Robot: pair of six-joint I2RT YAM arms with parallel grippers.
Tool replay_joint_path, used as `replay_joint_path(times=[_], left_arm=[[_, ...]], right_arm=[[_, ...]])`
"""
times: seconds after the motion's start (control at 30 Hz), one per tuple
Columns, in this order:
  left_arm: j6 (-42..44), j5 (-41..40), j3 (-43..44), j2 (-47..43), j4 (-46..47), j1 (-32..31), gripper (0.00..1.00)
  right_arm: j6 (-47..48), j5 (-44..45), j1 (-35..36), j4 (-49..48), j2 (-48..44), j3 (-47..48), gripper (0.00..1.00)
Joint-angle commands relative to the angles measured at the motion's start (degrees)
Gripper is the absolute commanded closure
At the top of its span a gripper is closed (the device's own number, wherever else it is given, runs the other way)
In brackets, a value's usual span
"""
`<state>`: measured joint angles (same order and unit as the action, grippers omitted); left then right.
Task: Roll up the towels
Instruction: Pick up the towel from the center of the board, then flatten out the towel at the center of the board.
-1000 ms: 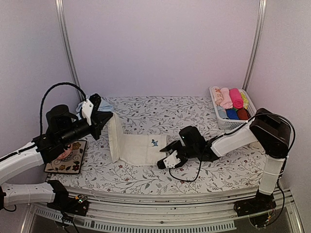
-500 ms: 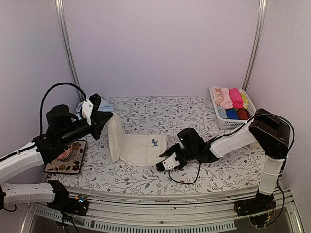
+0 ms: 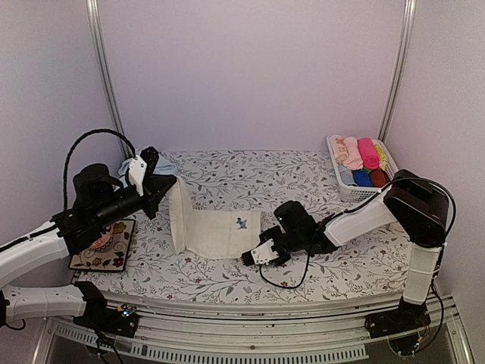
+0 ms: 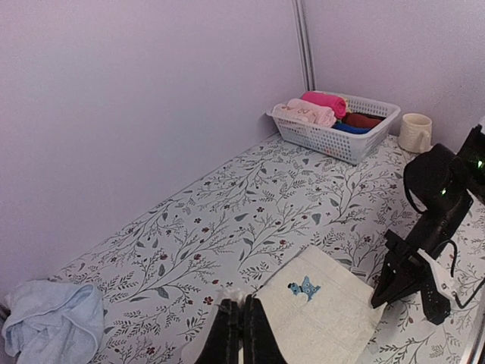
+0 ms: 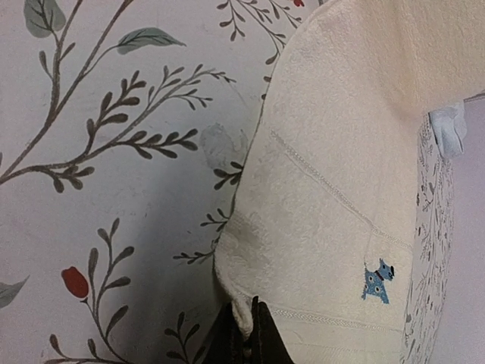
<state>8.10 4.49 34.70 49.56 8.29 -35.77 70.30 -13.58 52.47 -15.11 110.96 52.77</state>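
At table (image 3: 318, 182) centre, the cream towel (image 3: 216, 233), dog emblem (image 3: 240, 223) up, is pinched at its raised 9 o'clock edge by the left gripper (image 3: 173, 183) and at its 5 o'clock corner by the right gripper (image 3: 248, 260), lately edged toward 9 o'clock.

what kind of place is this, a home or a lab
Probably a robot test booth: plain lilac walls with metal rails, a left arm and right arm bolted at the edge of a floral-covered table, a cream towel between them, and a basket of rolled cloths.
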Motion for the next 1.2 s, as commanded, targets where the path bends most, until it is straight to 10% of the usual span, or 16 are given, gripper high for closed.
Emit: replay_joint_path(times=[0.0, 0.7, 1.17], left_arm=[[0.04, -1.56, 0.95, 1.36, 1.35, 0.2, 1.0], [9.26, 9.93, 17.72, 16.92, 2.95, 4.98, 1.0], [7.96, 16.89, 5.44, 1.66, 0.77, 6.94, 1.0]], right_arm=[[-8.03, 1.39, -2.85, 5.5, -4.3, 3.57, 0.98], [-34.8, 19.94, -18.38, 22.56, -28.06, 18.44, 0.98], [-47.97, 19.72, -18.63, 35.37, -39.52, 16.88, 0.98]])
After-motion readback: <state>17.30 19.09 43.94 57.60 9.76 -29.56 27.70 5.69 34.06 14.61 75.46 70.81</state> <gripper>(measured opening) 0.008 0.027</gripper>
